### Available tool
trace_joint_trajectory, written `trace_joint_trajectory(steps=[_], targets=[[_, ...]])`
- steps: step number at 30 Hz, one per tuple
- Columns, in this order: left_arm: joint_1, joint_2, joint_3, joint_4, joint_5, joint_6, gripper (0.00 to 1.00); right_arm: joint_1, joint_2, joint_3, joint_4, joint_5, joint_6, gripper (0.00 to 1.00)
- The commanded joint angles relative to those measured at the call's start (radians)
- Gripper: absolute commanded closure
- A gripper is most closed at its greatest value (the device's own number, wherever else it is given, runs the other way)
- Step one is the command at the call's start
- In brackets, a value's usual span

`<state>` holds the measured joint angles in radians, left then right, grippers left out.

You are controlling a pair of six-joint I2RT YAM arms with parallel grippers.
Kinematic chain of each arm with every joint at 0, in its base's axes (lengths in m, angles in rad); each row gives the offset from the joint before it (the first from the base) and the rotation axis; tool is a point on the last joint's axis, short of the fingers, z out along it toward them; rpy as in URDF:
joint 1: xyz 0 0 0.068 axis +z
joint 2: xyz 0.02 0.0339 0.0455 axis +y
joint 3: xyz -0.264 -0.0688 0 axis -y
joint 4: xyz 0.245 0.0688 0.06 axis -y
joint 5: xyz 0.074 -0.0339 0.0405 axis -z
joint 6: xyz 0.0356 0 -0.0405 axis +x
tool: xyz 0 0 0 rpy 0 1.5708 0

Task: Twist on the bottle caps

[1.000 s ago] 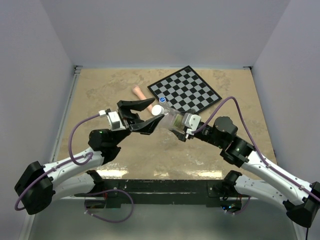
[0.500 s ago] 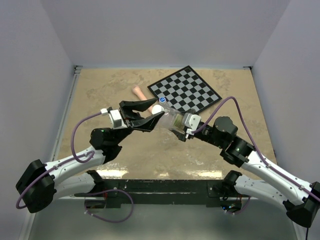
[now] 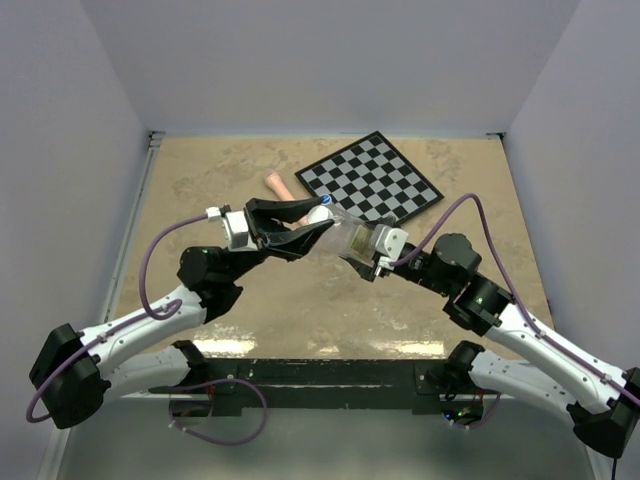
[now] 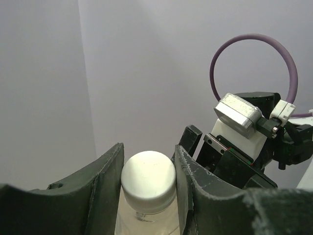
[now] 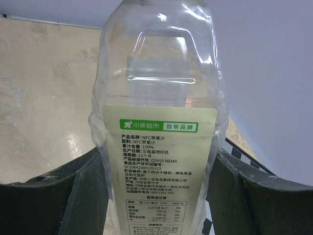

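Gripping the white cap (image 4: pixel 148 180), my left claw (image 3: pixel 312 226) shut on it atop the big bottle (image 5: pixel 159 83) that my right claw (image 3: pixel 356 246) clamps at the label (image 5: pixel 159 161) in front of the checkerboard (image 3: pixel 375 180); tightening looks unfinished, blue cap (image 3: pixel 325 200) waits beside the board's left corner.

left gripper (image 3: pixel 320 217) and right gripper (image 3: pixel 355 245), bridged by the large bottle (image 5: pixel 156 73), bar mid-table (image 3: pixel 190 190) — just behind, pink stick (image 3: pixel 280 186), blue cap (image 3: pixel 325 200) and checkerboard (image 3: pixel 372 180) crowd the surface. open passage lies far left and along the near strip.
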<state>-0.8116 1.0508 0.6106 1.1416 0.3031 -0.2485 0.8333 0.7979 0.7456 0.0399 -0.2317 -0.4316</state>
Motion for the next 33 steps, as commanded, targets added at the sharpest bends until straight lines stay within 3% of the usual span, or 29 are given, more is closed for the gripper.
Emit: trace_joint_trajectory(steps=[1,4,8,16,28,33], targets=[[0.015,-0.014,0.104,-0.166,0.2,0.008,1.0,0.01,-0.026,0.032,0.029,-0.199,-0.009,1.0],[0.072,-0.003,0.13,-0.184,0.359,-0.063,1.0,0.01,-0.02,0.063,-0.008,-0.286,-0.027,1.0],[0.166,0.008,0.127,-0.091,0.548,-0.218,1.0,0.009,-0.026,0.086,-0.023,-0.389,-0.029,1.0],[0.181,0.008,0.172,-0.053,0.777,-0.273,1.0,-0.006,-0.032,0.113,-0.014,-0.582,-0.029,1.0],[0.183,0.1,0.213,0.418,0.985,-0.681,1.0,-0.042,0.027,0.143,0.0,-0.88,-0.05,1.0],[0.181,0.182,0.247,0.751,1.033,-0.967,1.0,-0.079,0.061,0.158,-0.018,-0.992,-0.074,1.0]])
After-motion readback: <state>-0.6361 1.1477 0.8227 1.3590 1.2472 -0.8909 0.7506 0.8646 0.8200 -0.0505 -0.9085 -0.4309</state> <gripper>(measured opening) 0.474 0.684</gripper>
